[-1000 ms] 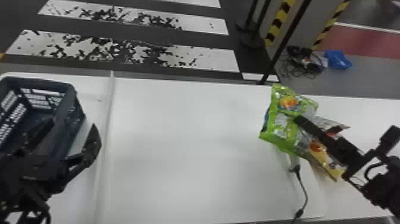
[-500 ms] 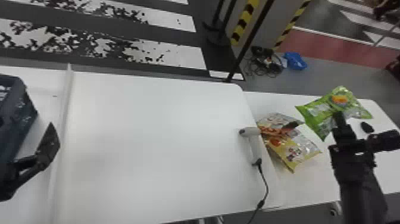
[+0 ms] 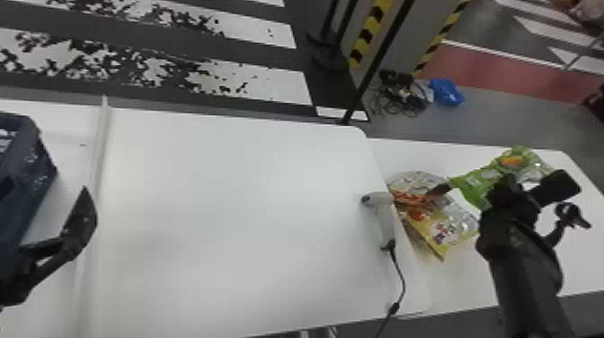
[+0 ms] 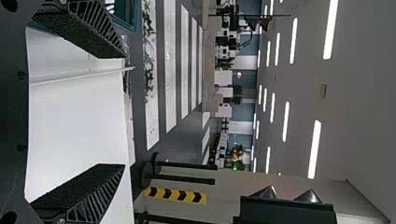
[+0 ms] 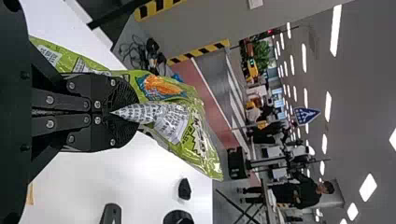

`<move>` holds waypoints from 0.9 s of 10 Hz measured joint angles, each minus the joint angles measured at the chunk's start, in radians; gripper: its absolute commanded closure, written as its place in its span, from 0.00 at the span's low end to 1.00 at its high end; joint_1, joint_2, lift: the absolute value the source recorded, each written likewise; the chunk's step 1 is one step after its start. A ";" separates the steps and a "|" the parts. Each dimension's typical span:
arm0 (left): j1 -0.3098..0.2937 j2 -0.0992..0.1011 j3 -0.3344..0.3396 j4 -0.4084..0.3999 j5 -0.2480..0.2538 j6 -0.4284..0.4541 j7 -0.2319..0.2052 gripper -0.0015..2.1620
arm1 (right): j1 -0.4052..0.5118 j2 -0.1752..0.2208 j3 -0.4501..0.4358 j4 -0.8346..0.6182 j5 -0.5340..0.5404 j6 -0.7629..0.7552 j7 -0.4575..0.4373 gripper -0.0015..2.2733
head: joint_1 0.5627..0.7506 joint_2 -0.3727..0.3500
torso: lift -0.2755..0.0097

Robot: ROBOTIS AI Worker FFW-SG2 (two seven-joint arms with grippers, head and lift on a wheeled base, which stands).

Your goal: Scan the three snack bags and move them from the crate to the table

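Striped floor [image 3: 260, 85] lies beyond the white table [image 3: 224, 202]; right gripper [image 3: 505, 185] clutches green bag [image 3: 474, 182] (left gripper [image 3: 45, 191] spread).

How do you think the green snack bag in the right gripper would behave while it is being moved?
The green snack bag will probably flex, as its film puckers to a point where the right gripper pinches it. Its glossy, smooth surface suggests it might slip if held loosely. Being gripped at one spot, its free end would likely sag or swing.
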State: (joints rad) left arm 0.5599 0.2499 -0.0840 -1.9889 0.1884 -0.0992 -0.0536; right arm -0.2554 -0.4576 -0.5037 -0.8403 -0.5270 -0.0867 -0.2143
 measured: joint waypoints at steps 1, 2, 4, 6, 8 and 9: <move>0.000 0.004 -0.003 0.001 0.001 -0.008 -0.001 0.01 | -0.022 -0.009 0.013 0.026 0.041 0.060 -0.058 0.86 | 0.70 0.03 | 0.75; 0.000 0.006 -0.005 0.000 0.005 -0.014 -0.004 0.01 | -0.033 -0.018 0.026 0.037 0.086 0.146 -0.111 0.84 | 0.70 0.03 | 0.75; 0.006 0.009 -0.006 -0.009 0.008 -0.025 -0.006 0.01 | -0.034 -0.025 0.033 0.040 0.129 0.231 -0.110 0.06 | 0.70 0.03 | 0.75; 0.012 0.009 -0.015 -0.018 0.008 -0.033 -0.006 0.01 | -0.026 -0.027 0.034 0.040 0.113 0.246 -0.041 0.01 | 0.70 0.03 | 0.75; 0.021 0.005 -0.020 -0.027 0.002 -0.034 -0.005 0.01 | -0.001 -0.026 0.051 0.016 0.103 0.259 -0.055 0.01 | 0.70 0.03 | 0.75; 0.027 0.005 -0.020 -0.030 0.001 -0.037 -0.005 0.01 | 0.037 -0.024 0.066 -0.046 0.106 0.305 -0.077 0.02 | 0.70 0.03 | 0.75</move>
State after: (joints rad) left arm 0.5864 0.2546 -0.1041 -2.0185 0.1891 -0.1361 -0.0582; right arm -0.2184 -0.4816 -0.4379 -0.8861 -0.4210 0.2187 -0.2912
